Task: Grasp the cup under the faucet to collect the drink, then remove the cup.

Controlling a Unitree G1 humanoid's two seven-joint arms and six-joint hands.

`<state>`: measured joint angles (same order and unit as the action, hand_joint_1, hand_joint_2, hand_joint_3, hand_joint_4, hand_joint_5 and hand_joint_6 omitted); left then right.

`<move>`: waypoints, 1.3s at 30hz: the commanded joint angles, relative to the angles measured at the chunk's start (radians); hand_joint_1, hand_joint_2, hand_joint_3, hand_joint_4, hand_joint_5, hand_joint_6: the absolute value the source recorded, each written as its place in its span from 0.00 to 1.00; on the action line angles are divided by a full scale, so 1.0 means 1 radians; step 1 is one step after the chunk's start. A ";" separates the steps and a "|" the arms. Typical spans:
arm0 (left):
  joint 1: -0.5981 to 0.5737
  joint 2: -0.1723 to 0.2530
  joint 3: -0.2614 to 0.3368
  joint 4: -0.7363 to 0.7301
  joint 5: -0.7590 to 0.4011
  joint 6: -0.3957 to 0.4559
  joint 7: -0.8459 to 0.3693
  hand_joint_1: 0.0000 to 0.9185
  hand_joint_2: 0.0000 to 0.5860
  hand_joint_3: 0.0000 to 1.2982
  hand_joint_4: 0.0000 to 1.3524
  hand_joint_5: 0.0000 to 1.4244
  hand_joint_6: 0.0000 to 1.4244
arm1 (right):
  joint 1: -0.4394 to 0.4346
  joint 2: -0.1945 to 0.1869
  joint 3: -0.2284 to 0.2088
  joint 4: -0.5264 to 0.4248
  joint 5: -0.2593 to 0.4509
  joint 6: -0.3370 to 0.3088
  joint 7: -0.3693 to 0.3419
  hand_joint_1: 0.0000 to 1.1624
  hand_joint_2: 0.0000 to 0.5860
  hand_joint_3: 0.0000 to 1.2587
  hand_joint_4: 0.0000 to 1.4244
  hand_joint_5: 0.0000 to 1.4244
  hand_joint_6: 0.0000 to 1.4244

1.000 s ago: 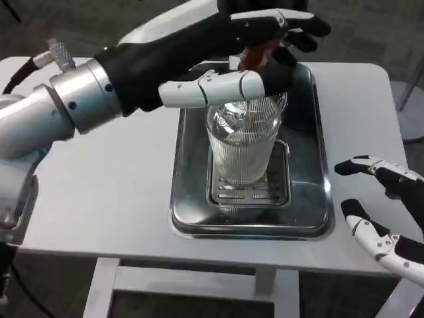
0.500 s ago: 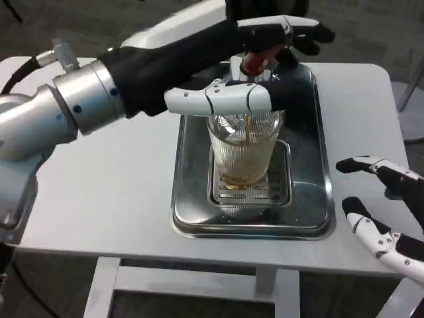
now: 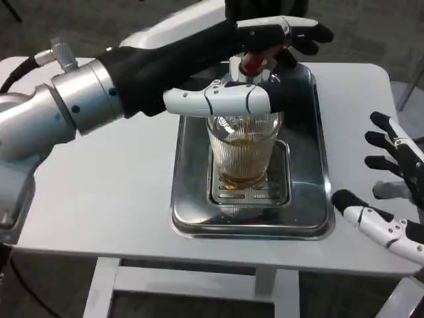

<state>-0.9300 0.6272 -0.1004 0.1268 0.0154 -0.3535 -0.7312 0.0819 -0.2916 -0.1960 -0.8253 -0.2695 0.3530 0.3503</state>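
White table (image 3: pixel 112 192) over dark floor (image 3: pixel 59 26) — steel tray (image 3: pixel 192 199) held the ribbed cup (image 3: pixel 244 154) under the red faucet (image 3: pixel 255 61), left hand (image 3: pixel 255 66) pressing it; right hand (image 3: pixel 391 192) spread, holding nothing.

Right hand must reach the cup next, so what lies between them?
Head view: between the right hand and the cup lie bare white table and the steel tray's rim.
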 commanded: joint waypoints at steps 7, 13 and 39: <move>0.048 0.023 -0.039 0.000 0.050 0.018 -0.037 0.00 0.24 0.13 0.14 0.18 0.23 | -0.050 0.008 0.028 0.053 0.076 -0.054 -0.051 0.50 0.44 0.00 0.04 0.10 0.22; 0.046 0.025 -0.038 0.000 0.048 0.019 -0.038 0.00 0.24 0.13 0.14 0.18 0.23 | -0.087 0.009 0.059 0.087 0.086 -0.062 -0.070 0.50 0.44 0.01 0.04 0.09 0.21; 0.053 0.041 -0.033 -0.021 0.042 0.035 -0.038 0.00 0.23 0.13 0.14 0.18 0.23 | -0.229 0.046 0.178 0.262 0.067 -0.102 -0.189 0.49 0.47 0.02 0.03 0.08 0.19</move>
<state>-0.9252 0.6464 -0.1010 0.1017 0.0156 -0.3354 -0.7312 -0.1416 -0.2510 -0.0241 -0.5770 -0.2016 0.2793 0.1756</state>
